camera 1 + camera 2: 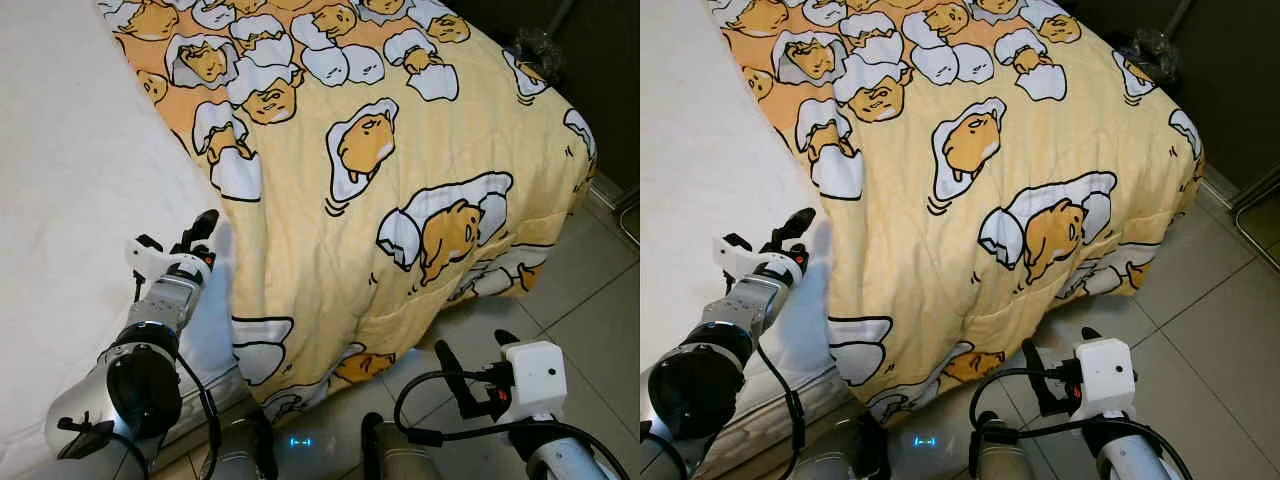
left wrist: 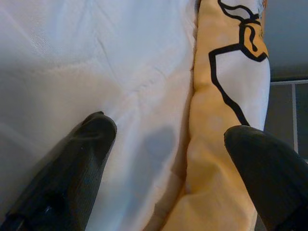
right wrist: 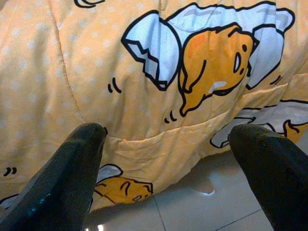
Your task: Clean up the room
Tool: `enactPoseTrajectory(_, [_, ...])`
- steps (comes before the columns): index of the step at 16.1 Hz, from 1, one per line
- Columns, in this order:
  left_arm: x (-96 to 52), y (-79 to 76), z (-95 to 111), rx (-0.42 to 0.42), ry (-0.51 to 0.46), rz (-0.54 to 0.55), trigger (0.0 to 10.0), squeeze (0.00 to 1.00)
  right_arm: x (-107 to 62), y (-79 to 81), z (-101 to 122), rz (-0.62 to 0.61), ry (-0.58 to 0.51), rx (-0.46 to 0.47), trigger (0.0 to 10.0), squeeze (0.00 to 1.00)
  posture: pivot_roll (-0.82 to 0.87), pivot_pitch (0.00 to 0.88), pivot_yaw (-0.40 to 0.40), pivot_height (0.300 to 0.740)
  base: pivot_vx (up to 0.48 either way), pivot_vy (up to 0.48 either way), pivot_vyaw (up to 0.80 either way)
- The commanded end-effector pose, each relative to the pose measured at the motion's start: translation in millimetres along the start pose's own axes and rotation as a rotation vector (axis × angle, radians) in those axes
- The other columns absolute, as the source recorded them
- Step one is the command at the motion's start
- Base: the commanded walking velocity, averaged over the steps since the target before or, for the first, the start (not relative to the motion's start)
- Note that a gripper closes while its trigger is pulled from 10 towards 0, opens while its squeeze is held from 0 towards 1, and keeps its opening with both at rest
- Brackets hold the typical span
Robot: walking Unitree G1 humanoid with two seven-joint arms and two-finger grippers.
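Yellow blanket (image 1: 400, 150) – printed with cartoon egg figures in white shells, black outlines. Spread flat over the bed's right part, lower edge draped down toward the tile floor. White sheet (image 1: 70, 200) – bare, lightly creased, beside it.

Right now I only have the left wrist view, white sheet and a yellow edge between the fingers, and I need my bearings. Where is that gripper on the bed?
Observer: The left gripper is at the near side of the bed, fingers open, where the white sheet meets the edge of the yellow cartoon-print comforter.
Operator: Is the comforter lying flat?
Observer: It drapes over the bed's corner, down toward the tiled floor.
Operator: And my other arm?
Observer: The right gripper is low, above the floor, open, pointing at the comforter's hanging edge.
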State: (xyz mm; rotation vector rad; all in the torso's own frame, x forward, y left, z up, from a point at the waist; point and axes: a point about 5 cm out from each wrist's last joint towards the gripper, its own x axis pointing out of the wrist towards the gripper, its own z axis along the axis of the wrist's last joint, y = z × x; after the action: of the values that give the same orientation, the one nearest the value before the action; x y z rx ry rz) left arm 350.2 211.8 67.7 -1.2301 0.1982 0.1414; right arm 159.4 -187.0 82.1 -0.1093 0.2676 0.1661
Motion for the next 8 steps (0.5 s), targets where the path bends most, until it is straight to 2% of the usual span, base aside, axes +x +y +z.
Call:
enactPoseTrajectory(1, [0.6,-0.7,-20,0.006,0.083,-0.008,10.0,0.00,-3.5,-2.7,0,-0.010,0.008,0.002,10.0,0.00,-0.37,0.226,-0.034,0.740,0.000,0.000,0.00])
enactPoseTrajectory(4, [5.0,-15.6,-33,0.193,0.166,-0.099,10.0,0.00,-3.5,-1.4,0,-0.011,0.008,0.005,10.0,0.00,-0.36,0.227,-0.023,0.740,0.000,0.000,0.00])
enactPoseTrajectory(5, [5.5,-18.4,-36,0.229,0.183,-0.122,10.0,0.00,-3.2,-0.5,-1,-0.011,0.009,0.008,10.0,0.00,-0.36,0.228,-0.022,0.740,0.000,0.000,0.00])
enactPoseTrajectory(8, [4.9,-17.4,-39,0.245,0.199,-0.124,10.0,0.00,-1.6,1.9,-1,-0.006,0.008,0.014,10.0,0.00,-0.35,0.229,-0.022,0.740,0.000,0.000,0.00])
